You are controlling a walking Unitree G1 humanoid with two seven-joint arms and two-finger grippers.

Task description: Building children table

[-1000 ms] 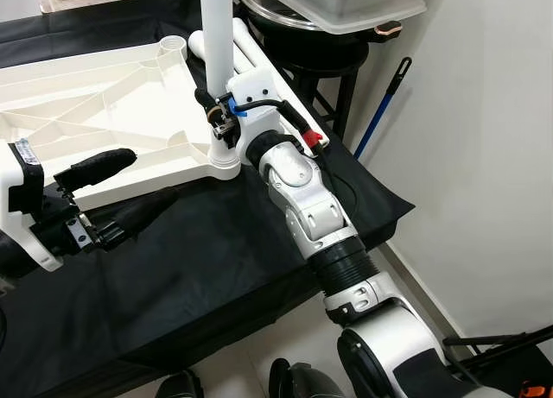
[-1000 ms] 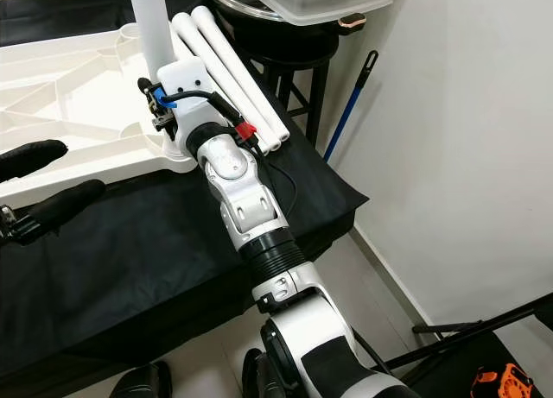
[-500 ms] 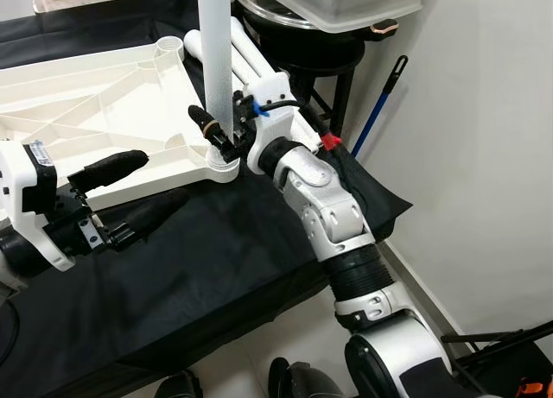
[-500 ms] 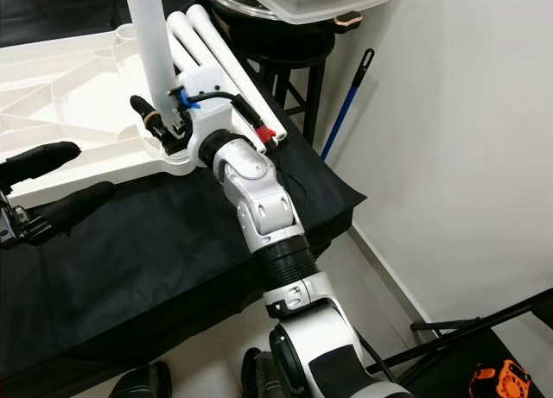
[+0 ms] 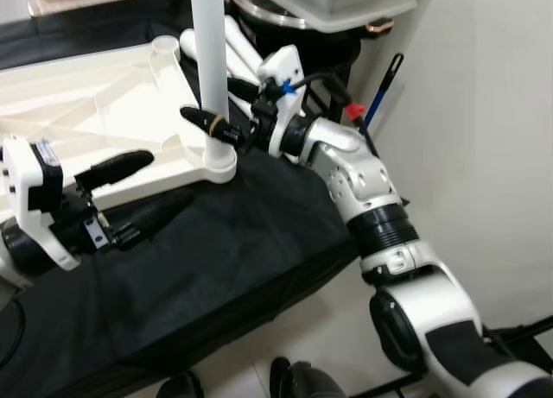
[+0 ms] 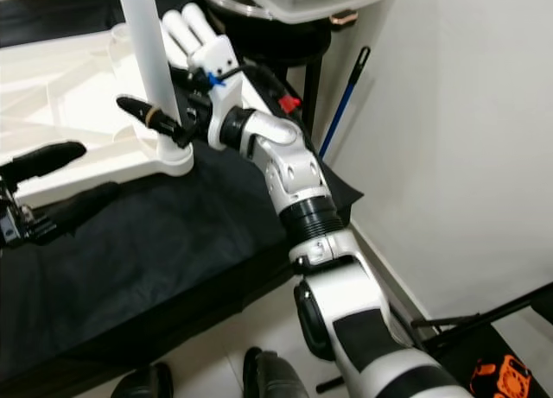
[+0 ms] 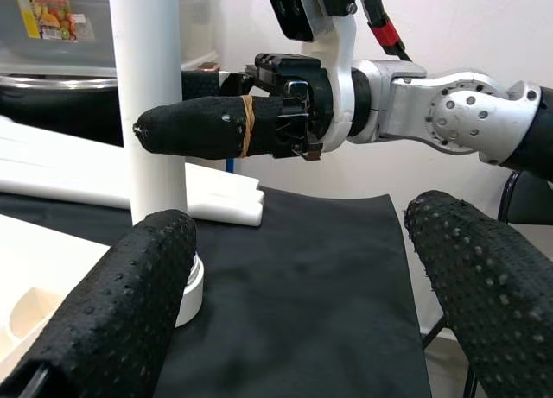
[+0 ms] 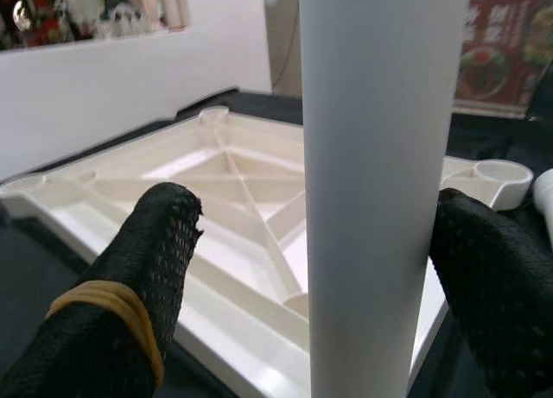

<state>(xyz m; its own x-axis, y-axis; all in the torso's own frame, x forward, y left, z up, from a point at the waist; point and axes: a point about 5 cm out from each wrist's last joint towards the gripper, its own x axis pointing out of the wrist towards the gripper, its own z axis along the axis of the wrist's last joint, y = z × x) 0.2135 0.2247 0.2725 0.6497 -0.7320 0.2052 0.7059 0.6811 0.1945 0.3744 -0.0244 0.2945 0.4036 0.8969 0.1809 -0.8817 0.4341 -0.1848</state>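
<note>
Right hand (image 5: 223, 113) reaches in from the robot's right with its two black fingers spread to either side of the tall white plastic table leg (image 5: 207, 61), low on the shaft; the right wrist view shows a clear gap only between the left finger and the tube, so it is open around the leg and not clamping it. The leg stands upright with its foot in the round corner socket (image 5: 218, 163) of the upturned white ribbed plastic tabletop (image 5: 95, 113), which lies underside-up on the black-clothed table (image 5: 216, 251). Lying that way, the tabletop presents its sockets upward, which is why the leg can stand unaided.

Left hand (image 5: 117, 199) hovers low over the black cloth near the tabletop's front edge, its fingers apart and empty, aimed toward the leg's base, probably ready to steady the tabletop.

Spare white tubular legs (image 6: 186, 27) lie side by side beyond the socket, behind the right wrist.
</note>
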